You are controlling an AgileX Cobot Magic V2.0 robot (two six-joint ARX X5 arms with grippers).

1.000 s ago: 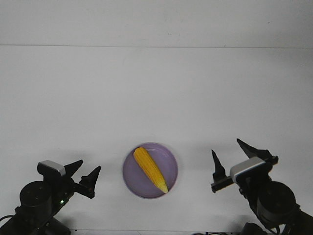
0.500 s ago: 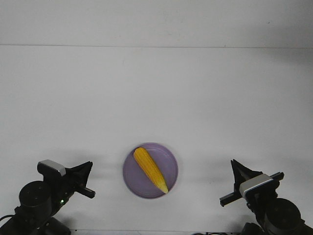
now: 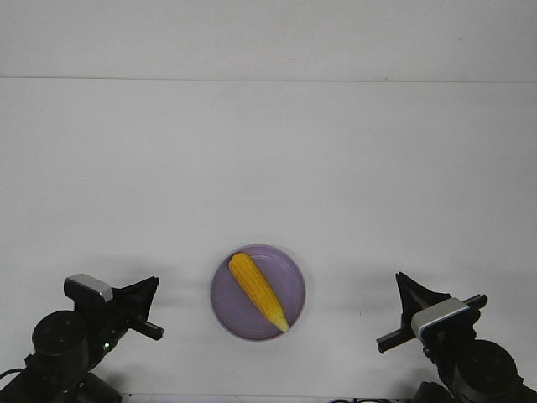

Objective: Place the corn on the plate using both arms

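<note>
Already we are seeing the corn lying on the plate, long axis diagonal, pale tip pointing toward our right gripper. Both that gripper and our left gripper are sitting pinched together, empty, flanking the plate, the left one nearer.

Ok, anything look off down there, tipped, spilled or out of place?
Nothing stands out. The corn lies whole on the plate, angled across it, inside the rim. The left gripper and right gripper sit to either side, clear of the plate, both looking shut.
</note>
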